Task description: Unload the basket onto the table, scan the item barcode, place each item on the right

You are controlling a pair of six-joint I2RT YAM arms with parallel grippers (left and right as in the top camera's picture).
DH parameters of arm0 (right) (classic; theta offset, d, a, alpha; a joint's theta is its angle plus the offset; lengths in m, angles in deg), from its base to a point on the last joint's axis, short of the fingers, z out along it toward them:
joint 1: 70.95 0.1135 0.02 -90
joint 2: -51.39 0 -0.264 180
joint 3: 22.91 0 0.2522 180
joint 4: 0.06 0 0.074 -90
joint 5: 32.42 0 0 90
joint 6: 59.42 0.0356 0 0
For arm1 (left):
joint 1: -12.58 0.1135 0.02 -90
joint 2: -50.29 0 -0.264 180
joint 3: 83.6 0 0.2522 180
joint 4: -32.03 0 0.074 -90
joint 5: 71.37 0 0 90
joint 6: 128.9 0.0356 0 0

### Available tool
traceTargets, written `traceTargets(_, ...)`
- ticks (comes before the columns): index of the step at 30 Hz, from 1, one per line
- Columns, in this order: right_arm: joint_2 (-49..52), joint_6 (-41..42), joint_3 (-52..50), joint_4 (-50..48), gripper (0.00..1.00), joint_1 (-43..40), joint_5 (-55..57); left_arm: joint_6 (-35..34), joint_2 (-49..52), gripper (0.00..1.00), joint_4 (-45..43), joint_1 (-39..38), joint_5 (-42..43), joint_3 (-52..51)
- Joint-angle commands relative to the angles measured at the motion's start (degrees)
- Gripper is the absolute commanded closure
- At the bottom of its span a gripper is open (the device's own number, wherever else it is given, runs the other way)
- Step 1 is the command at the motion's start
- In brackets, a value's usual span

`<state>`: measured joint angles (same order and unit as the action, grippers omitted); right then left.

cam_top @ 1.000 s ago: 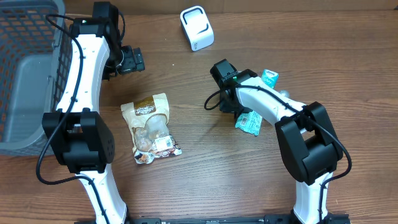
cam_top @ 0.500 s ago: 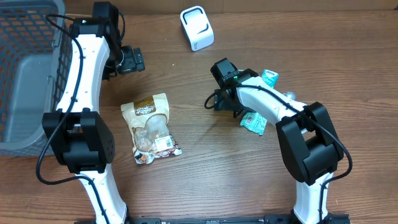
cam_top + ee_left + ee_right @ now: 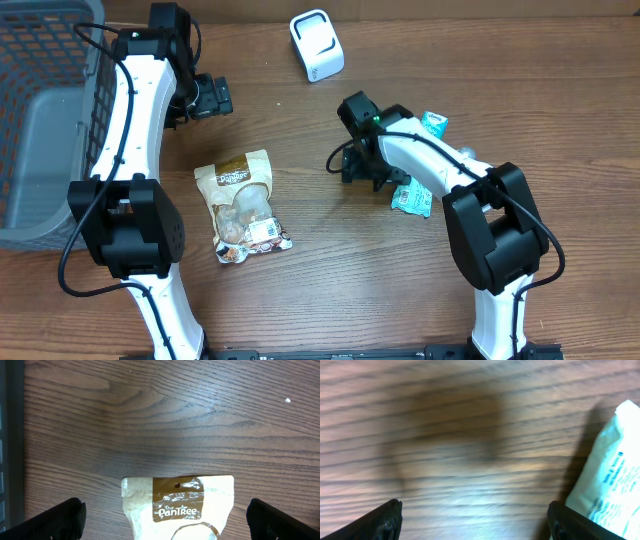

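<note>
Grey basket [image 3: 40, 60] sits far left. The left claw [image 3: 212, 98] hangs spread, empty, near the PanTree snack pouch [image 3: 243, 205] lying flat on the counter [image 3: 330, 280]. A white scanner [image 3: 317, 45] stands at the back. The right claw [image 3: 352, 166] is spread and empty, just beside the teal packet [image 3: 411, 198].

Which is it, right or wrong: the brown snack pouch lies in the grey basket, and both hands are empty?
Wrong on one point: the overhead view shows the brown snack pouch on the table, outside the grey basket. The left hand and right hand are indeed empty.
</note>
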<state>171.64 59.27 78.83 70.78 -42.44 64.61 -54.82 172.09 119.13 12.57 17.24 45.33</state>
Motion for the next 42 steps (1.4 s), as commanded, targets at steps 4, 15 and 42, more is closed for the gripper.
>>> traceTargets(4,-0.13,-0.20,4.76,0.09,0.09,2.78,-10.16,1.14,-0.83,0.00,0.11,0.00,-0.52,1.29)
traceTargets(15,-0.13,-0.17,4.72,-0.17,0.00,3.89,-10.78,1.14,-0.83,0.00,0.13,0.00,-0.52,1.29)
traceTargets(42,-0.13,-0.17,4.72,-0.57,0.00,3.89,-10.75,1.14,-0.83,0.01,0.11,0.00,-0.52,1.27)
